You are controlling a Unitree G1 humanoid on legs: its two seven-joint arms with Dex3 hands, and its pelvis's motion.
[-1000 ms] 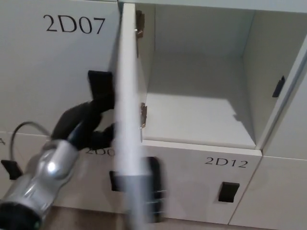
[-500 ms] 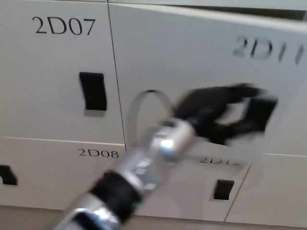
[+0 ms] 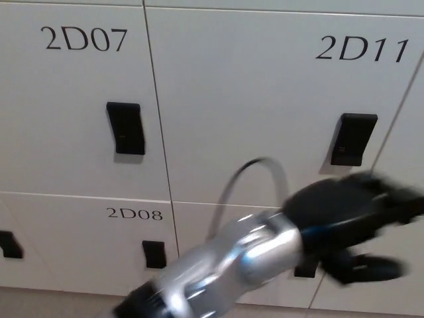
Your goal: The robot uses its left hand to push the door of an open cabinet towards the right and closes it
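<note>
From my head view, the door (image 3: 265, 112) marked 2D11 sits flush with the cabinet front, filling the upper right, its black handle (image 3: 353, 139) at 3 o'clock. My left hand (image 3: 351, 218) hangs blurred at 4 o'clock below that handle, holding nothing, fingers spread apart. The 2D07 door (image 3: 73, 99) lies at 10 o'clock, 2D08 (image 3: 86, 245) beneath it.

Head camera, one view, close in.
It looks slightly down and straight at the locker doors (image 3: 252, 99), the left arm (image 3: 238, 271) crossing the lower frame.
</note>
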